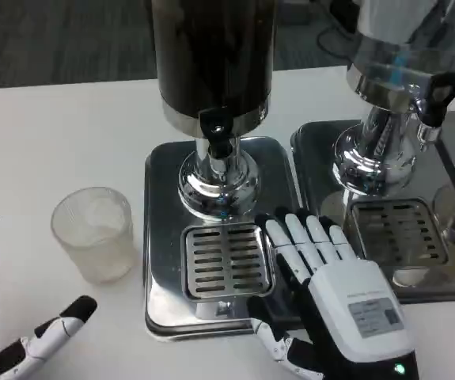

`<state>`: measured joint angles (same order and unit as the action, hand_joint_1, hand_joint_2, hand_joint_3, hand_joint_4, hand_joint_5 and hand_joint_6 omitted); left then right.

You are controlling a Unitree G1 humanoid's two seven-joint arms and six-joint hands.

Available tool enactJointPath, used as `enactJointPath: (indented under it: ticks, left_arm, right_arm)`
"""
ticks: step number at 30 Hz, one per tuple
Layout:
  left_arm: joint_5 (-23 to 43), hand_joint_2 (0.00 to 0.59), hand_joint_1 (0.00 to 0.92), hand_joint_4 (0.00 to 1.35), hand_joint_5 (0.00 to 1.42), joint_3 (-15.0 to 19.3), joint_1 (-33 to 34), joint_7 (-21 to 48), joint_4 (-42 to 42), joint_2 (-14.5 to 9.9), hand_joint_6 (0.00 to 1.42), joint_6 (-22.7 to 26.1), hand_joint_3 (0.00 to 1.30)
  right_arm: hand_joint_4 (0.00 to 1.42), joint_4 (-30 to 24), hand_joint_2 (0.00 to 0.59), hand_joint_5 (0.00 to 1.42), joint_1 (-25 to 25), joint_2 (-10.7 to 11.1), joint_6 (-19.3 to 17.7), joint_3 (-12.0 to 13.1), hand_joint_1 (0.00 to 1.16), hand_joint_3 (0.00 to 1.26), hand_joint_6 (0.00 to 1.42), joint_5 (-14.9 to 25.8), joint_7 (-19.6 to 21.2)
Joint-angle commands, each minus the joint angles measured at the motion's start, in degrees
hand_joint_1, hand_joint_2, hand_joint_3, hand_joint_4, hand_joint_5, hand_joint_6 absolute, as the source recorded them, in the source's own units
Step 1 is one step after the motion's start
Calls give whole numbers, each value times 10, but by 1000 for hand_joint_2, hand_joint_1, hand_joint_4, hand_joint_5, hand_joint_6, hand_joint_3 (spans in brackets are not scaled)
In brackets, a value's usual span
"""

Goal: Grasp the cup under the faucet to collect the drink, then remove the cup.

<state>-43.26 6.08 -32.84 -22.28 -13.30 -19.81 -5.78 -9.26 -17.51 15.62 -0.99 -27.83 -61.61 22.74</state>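
Observation:
A clear, frosted plastic cup (pixel 94 233) stands upright on the white table, left of the dispenser's steel base (pixel 164 166). The dark drink dispenser (pixel 213 55) has a black faucet (pixel 215 131) above the slotted drip grate (pixel 225 261); nothing stands on the grate. My left hand (pixel 5 332) is at the bottom left corner, fingers spread, thumb pointing toward the cup, holding nothing. My right hand (pixel 334 297) lies flat and open over the right edge of the steel base, fingers extended beside the grate.
A second dispenser (pixel 393 71) with a black tap stands on its own steel tray (pixel 322 142) with a grate at the right. A third dispenser's chrome base shows at the right edge. Bare white table lies left and behind the cup.

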Motion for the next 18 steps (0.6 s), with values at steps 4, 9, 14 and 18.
enactJointPath:
  ticks: [4,9,14,18]
  left_arm:
    - [35,30,0,0,64,13,65,16,36,-15,4,-10,40]
    - [81,34,0,87,221,26,102,-20,74,0,117,-49,157]
    - [90,13,0,0,64,21,122,-41,113,-1,8,-82,0]
    - [107,1,0,0,0,6,139,2,135,-16,0,-90,0]
  right_arm:
    - [0,-12,434,0,-16,-18,25,0,408,53,0,-5,10]
    - [0,-18,434,0,-22,-17,28,4,408,70,0,-3,5]
    - [0,-26,434,0,-25,-16,31,3,407,76,0,-7,-1]
    - [0,-31,434,0,-28,-14,33,5,407,80,0,-3,-8]
